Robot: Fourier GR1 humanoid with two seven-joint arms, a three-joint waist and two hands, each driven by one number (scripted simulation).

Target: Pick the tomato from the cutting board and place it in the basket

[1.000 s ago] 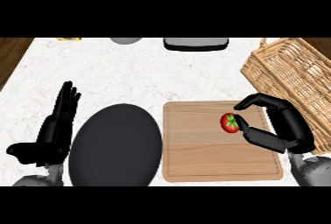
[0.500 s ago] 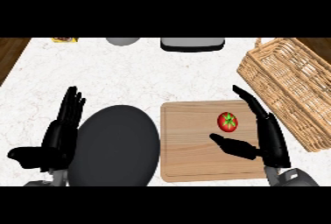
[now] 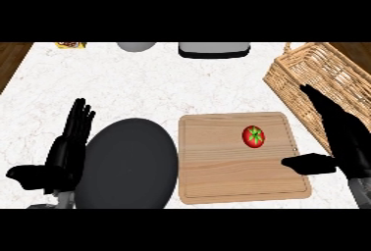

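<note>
I see the tomato (image 3: pixel 253 136) lying on the board (image 3: pixel 232 166), in its upper right part, just right of the centre line. It is round with a slight oval look, taller than wide in this view, so I can name no real long axis. Its green star-shaped calyx faces up toward my camera. The skin is smooth and red.

The board is pale wood with straight grain and a shallow groove round its rim, a rounded rectangle lying flat on the white marbled desk (image 3: pixel 145 83).

My right hand (image 3: pixel 348 142) is at the board's right edge, released: fingers straight and pointing away from me, thumb stretched left over the board's lower right corner. It is apart from the tomato and holds nothing.

The basket (image 3: pixel 319 83) is woven wicker, tan, angular, standing just beyond and right of the board. My right fingers lie across its near side in this view.

Left of the board, touching or nearly so, is a dark grey matte plate (image 3: pixel 127 164). My left hand (image 3: pixel 69 147) rests beside it, fingers straight and up, released.

At the far edge are a grey bowl (image 3: pixel 135 46), a dark tray-like thing (image 3: pixel 214 50) and a small yellow packet (image 3: pixel 71 45).
</note>
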